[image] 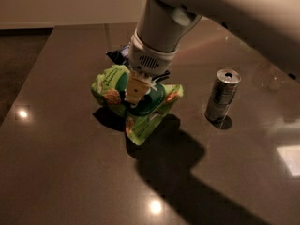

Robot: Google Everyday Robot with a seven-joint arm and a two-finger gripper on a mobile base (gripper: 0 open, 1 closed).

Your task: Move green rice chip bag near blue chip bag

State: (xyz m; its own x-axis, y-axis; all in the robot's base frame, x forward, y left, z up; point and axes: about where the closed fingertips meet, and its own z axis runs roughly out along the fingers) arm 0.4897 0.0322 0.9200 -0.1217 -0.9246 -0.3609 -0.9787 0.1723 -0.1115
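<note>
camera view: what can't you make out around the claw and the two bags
1. Blue chip bag: mostly hidden behind the arm and the green rice chip bag; only a dark corner shows.
2. Green rice chip bag: its middle is covered by the claw, opening on it from above.
3. Arm: cut off by the top and right edges.
4. Can: label too dim to read.

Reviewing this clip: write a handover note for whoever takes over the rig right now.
Gripper: opening on the middle of the large lime-green rice chip bag, which crumples around it.
Small dark navy-blue chip bag: just behind the green bag, mostly hidden by the arm.
Silver drink can: upright, at the picture's right, apart from both bags.
Done: green bag already close to the blue one.
Left: finish releasing it beside the blue bag, retreat.
</note>
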